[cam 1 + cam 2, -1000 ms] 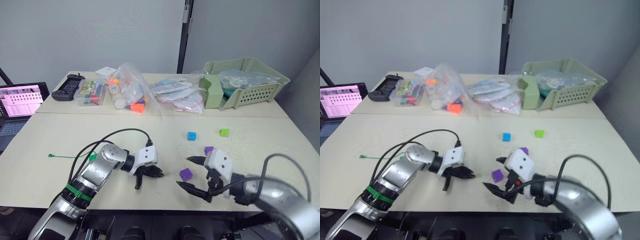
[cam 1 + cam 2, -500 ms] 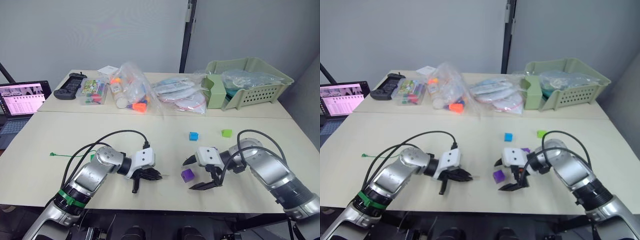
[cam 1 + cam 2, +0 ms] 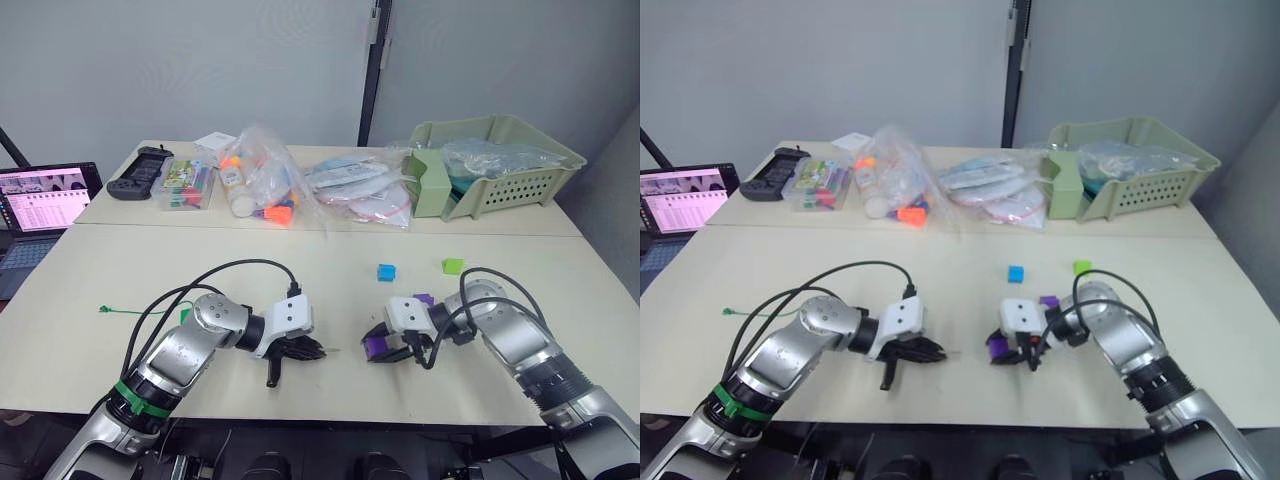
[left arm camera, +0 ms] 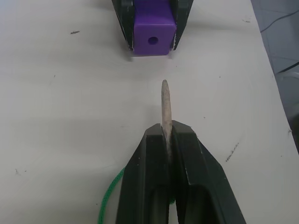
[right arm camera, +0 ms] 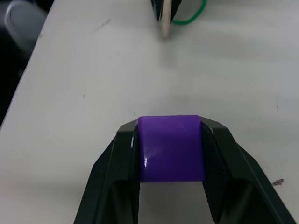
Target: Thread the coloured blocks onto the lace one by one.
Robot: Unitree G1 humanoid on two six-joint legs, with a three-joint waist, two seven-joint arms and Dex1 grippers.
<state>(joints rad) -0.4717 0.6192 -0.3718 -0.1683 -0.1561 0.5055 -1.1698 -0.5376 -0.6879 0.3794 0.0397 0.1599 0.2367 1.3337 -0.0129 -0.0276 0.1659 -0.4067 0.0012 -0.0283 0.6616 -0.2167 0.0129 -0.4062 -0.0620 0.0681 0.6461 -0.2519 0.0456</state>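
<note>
Right gripper (image 5: 170, 140) clamped on purple block (image 5: 171, 147), low over the table (image 3: 120, 270). Left gripper (image 4: 167, 135) pinches lace (image 4: 164, 105) tip, aimed at that block's hole, short of it.

Along the tabletop's (image 3: 200, 260) far edge lay a black controller (image 3: 136, 172), a clear box of coloured pieces (image 3: 186, 186), plastic bags of toys (image 3: 262, 188) and flat packets (image 3: 360, 190). A pale green basket (image 3: 495, 165) occupied the far right corner. A laptop (image 3: 35, 210) stood beyond the left edge.
</note>
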